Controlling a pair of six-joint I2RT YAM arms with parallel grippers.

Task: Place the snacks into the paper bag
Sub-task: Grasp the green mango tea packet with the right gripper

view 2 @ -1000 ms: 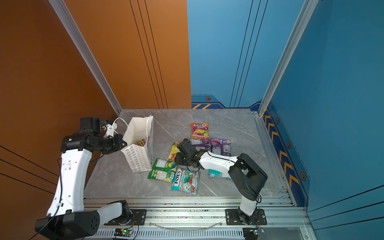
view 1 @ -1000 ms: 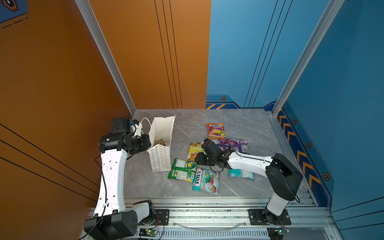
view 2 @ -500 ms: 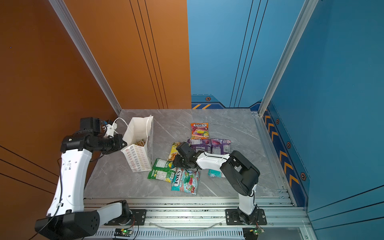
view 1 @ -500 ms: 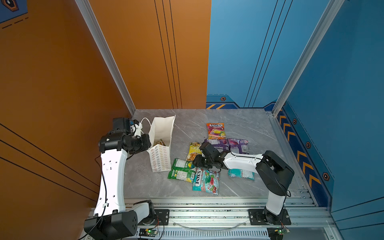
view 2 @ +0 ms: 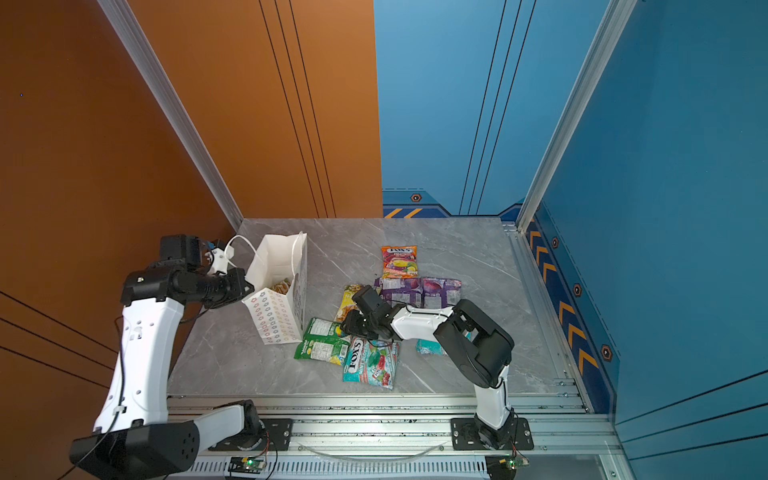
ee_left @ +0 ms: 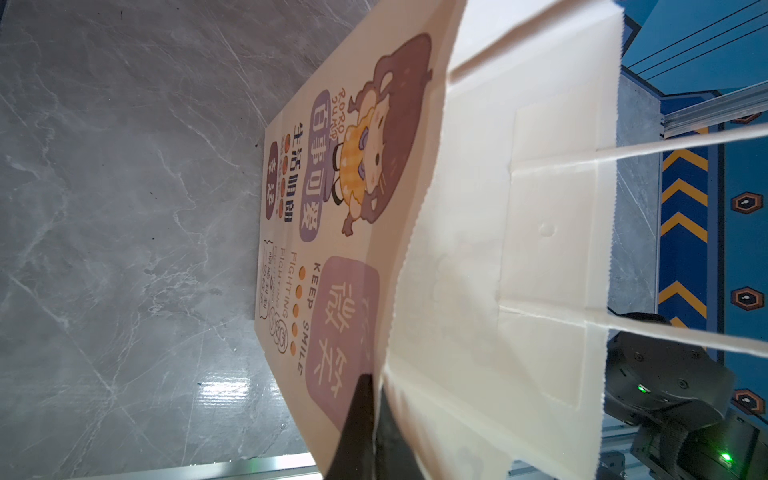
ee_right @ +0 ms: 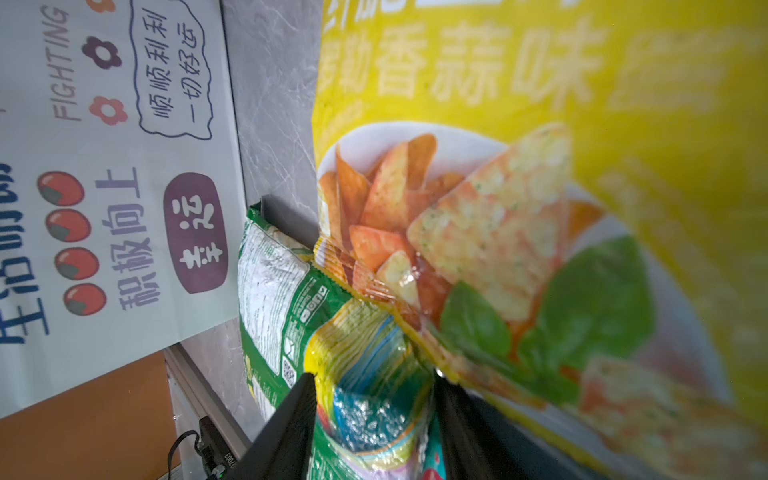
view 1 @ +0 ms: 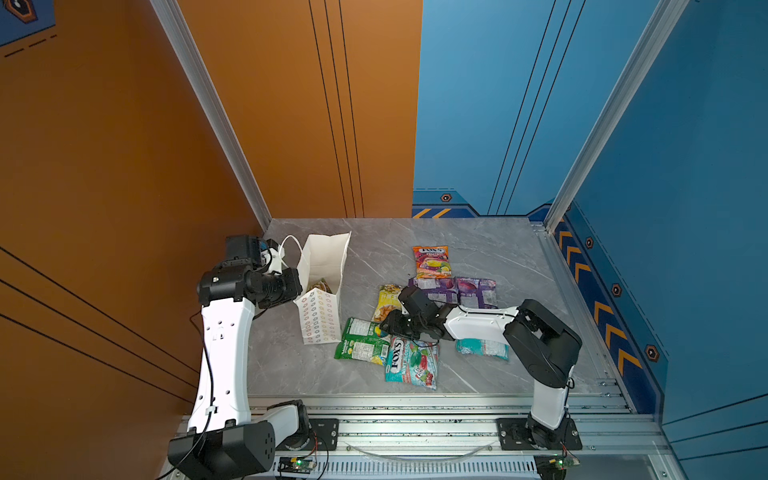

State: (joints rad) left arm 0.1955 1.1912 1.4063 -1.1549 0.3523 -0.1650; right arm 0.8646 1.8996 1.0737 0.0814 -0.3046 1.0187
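Nearest the rail: teal crinkly FOX'S packet [view 1: 411,362] flat on the grey marble tabletop [view 1: 291,365], partly over a green plastic packet [view 1: 362,341] beside it. Small teal packet [view 1: 482,348] lies to the right, half under the right arm.

Right gripper [ee_right: 374,399] is low over the pile, fingers [ee_right: 291,419] spread about halfway, straddling the green packet's bright end [ee_right: 365,374]; the yellow chip packet [ee_right: 519,187] fills the wrist view just beside it. Jaws apart, nothing clamped as far as I can tell. In a top view that gripper [view 2: 353,324] sits where green and yellow [view 2: 351,301] packets meet.

Tall white paper bag with cord handles [view 1: 322,286] stands upright left of the pile, mouth open, one snack [view 1: 319,286] visible inside. Left gripper [ee_left: 372,399] is clenched on the bag's top edge, beside the purple 微笑 label.

Farther back: two purple packets [view 1: 455,291] side by side, touching the orange FOX'S packet [view 1: 431,262] behind them.
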